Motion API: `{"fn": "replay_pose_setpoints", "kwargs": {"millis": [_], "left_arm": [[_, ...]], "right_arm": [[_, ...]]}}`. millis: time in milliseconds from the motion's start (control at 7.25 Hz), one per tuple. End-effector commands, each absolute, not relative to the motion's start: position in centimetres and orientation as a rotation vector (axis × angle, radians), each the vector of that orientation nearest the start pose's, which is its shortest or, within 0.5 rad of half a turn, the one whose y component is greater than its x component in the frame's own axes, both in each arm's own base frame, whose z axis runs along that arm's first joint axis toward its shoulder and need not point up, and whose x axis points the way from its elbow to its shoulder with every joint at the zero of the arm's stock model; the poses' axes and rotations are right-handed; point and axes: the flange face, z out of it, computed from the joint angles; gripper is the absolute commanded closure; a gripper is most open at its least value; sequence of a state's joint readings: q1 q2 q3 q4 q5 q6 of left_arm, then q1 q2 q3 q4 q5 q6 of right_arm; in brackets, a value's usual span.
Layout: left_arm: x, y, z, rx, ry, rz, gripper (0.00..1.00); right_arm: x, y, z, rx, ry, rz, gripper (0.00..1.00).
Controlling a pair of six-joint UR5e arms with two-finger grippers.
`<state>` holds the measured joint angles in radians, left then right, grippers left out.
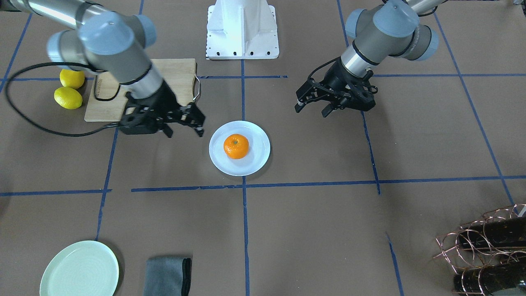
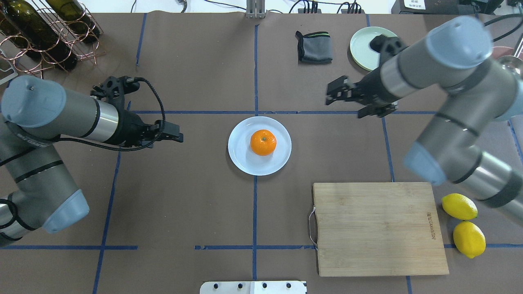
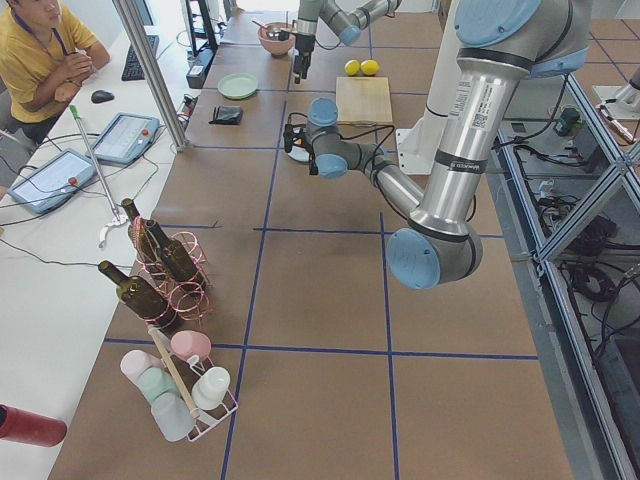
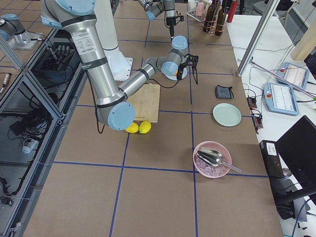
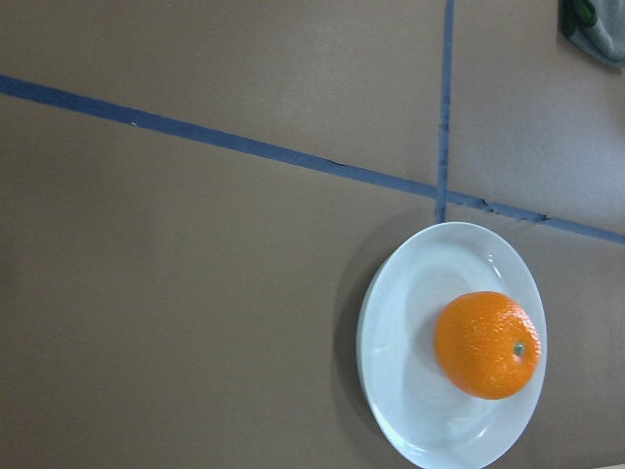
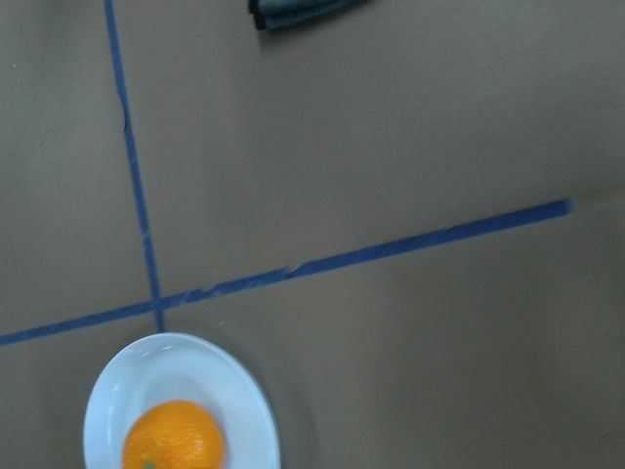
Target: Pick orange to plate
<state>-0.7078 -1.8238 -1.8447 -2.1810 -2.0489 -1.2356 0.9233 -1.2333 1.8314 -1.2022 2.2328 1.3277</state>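
one orange (image 2: 263, 142) on one plate (image 2: 244, 160), two lemons (image 2: 459, 206) close together

The plate (image 1: 257, 162) is smooth and glossy, like glazed ceramic, and catches light along its rim, while the orange (image 1: 236, 146) has a finely dimpled, faintly shiny peel. The table (image 1: 312, 230) is covered in matt brown paper marked with strips of blue tape (image 1: 312, 184). The cutting board (image 2: 376, 228) shows pale, unvarnished-looking wood grain, and the folded grey cloth (image 2: 314, 49) looks soft and matt.
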Motion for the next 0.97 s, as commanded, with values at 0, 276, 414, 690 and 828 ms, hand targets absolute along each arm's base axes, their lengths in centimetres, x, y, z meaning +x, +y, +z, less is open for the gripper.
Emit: {"fn": "replay_pose_setpoints", "kwargs": {"millis": [0,276,414,690,828], "left_arm": [[28.9,-45.0,41.2,0.305,1.027,0.134,0.01],[15.3,-46.1,48.9,0.402,0.931,0.28,0.01],[8.0,-46.0,52.1,0.462,0.844,0.331,0.01],[-4.1,-46.2,55.6,0.385,0.69,0.352,0.0],[-7.7,-47.2,55.6,0.296,0.684,0.301,0.0]], "right_arm": [[-10.7,-53.8,41.8,0.074,-1.06,0.241,0.0],[-1.4,-55.6,56.5,0.149,-0.901,-0.004,0.0],[2.2,-56.0,61.2,0.155,-0.858,-0.068,0.0],[8.1,-54.8,63.6,0.125,-0.828,-0.045,0.0],[9.1,-54.7,63.6,0.124,-0.81,-0.096,0.0]]}}
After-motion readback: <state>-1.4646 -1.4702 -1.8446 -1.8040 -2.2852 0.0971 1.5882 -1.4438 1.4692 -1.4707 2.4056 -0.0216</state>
